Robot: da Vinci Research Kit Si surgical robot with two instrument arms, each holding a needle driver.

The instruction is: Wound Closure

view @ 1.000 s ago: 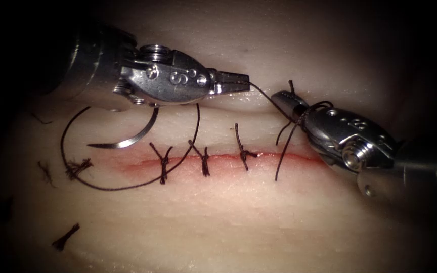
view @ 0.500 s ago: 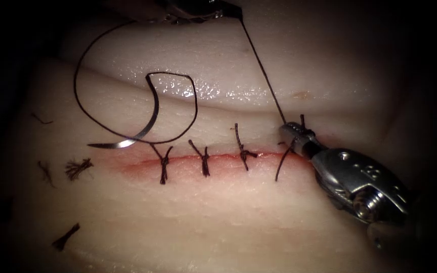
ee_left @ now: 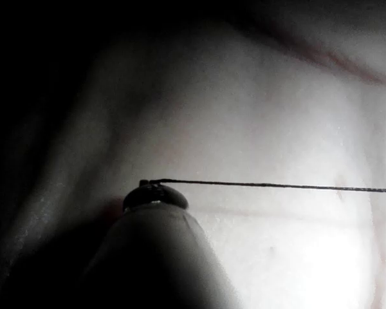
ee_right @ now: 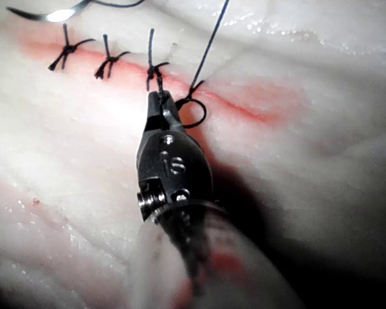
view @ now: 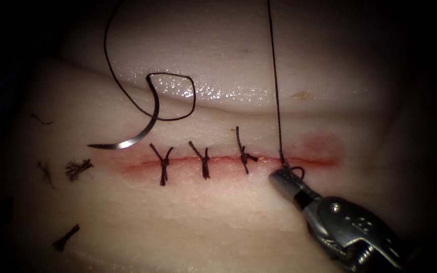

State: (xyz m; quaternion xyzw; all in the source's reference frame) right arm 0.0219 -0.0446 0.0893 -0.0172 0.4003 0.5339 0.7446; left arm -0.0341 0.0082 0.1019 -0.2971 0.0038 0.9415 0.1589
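The step in hand reads as seating a fourth knot. The thin dark thread (view: 275,76) runs taut from a small loop at the long red cut (view: 178,161), near its right end, up past the far edge of the pale, glistening pork tissue (view: 218,222).

The right arm's steel pincer (view: 281,177) comes in from the tissue's near right corner. Its tip is on the near side of the cut, touching that loop. Its jaws are together, and in the right wrist view (ee_right: 159,106) they appear clamped on the short end of thread by the knot.

In the left wrist view, the left arm's pincer (ee_left: 154,193) is closed on the long strand, which leaves it as a straight, tight line.

The curved steel needle (view: 137,135) lies loose on the tissue beyond the cut, towards its left end. Neither tool holds it, it is not in the tissue, and slack thread curls around it.

Three tied dark stitches (view: 203,159) cross the cut to the left of the knot.

The next move calls for steady, opposed pull, so that the loop closes flat on the cut without tearing the tissue or snapping the strand.

Red fluid (view: 319,146) stains the cut's right end. Frayed cut ends of thread (view: 77,168) lie near the tissue's left edge. Around the tissue all is dark.
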